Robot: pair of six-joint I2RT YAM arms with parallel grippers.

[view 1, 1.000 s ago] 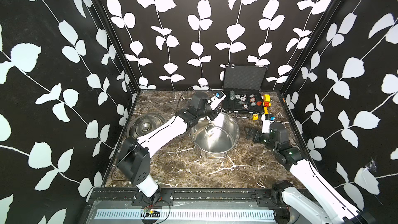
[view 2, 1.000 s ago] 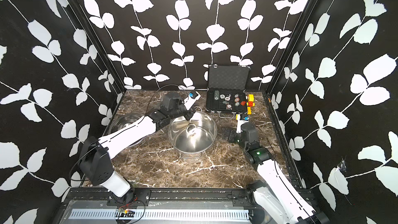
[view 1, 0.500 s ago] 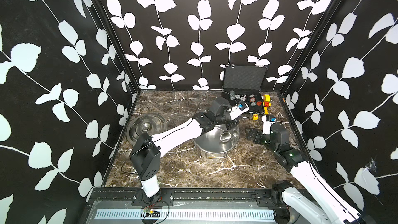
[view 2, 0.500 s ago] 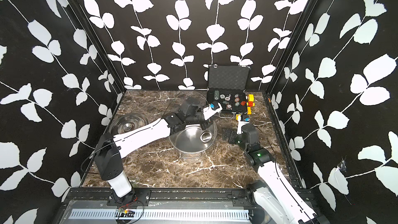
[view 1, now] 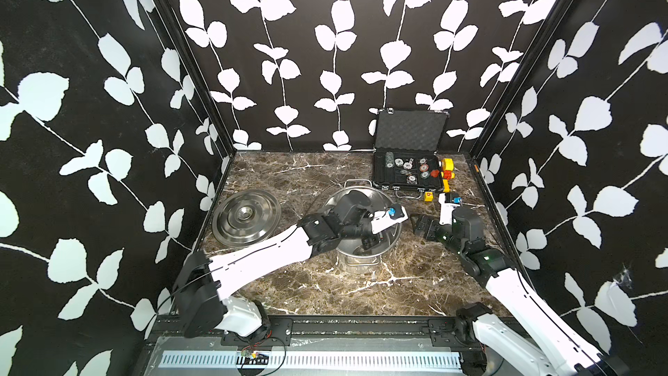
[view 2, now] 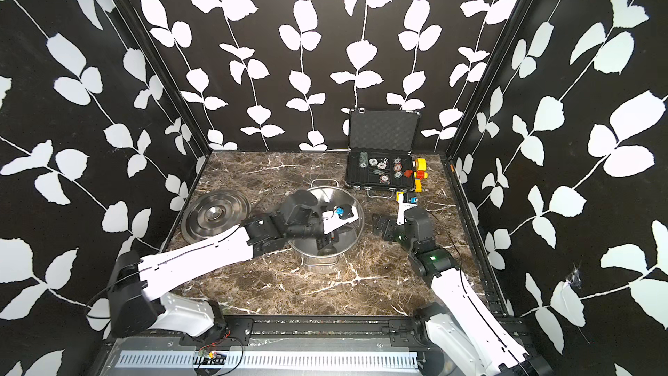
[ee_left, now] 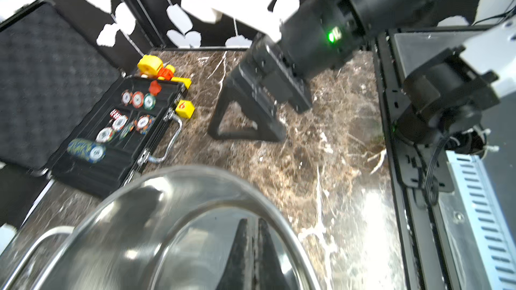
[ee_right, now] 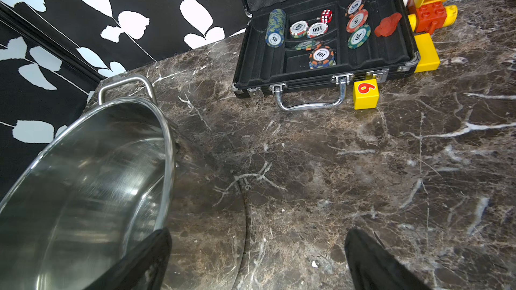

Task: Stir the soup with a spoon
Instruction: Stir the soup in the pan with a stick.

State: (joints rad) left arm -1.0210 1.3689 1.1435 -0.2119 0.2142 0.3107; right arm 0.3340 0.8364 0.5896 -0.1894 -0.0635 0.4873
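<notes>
The soup is a shiny steel stockpot (view 1: 356, 264) (view 2: 318, 264) mid-table; no liquid shows inside. My left arm reaches over its rim and my left gripper (view 1: 370, 244) (ee_left: 252, 220) points down into it, shut. Between its fingers runs a thin steel strip, the spoon's handle (ee_left: 255, 249). A rounded shape under the fingers looks like the spoon's bowl (view 2: 327, 251), low in the pot. My right gripper (view 1: 421, 224) (ee_right: 257, 235) is held well above the marble just right of the pot (ee_right: 83, 177), open, nothing between its fingers.
The flat steel lid (view 1: 246, 217) lies left of the pot. At the back right stands an open black case of poker chips (view 1: 408, 175) (ee_right: 321, 40), with a yellow number block (ee_right: 365, 94) and a yellow-red toy (view 1: 447, 171) beside it.
My left gripper has swept from over the pot's far rim toward its near side, at about the same height. The right arm has not moved.
</notes>
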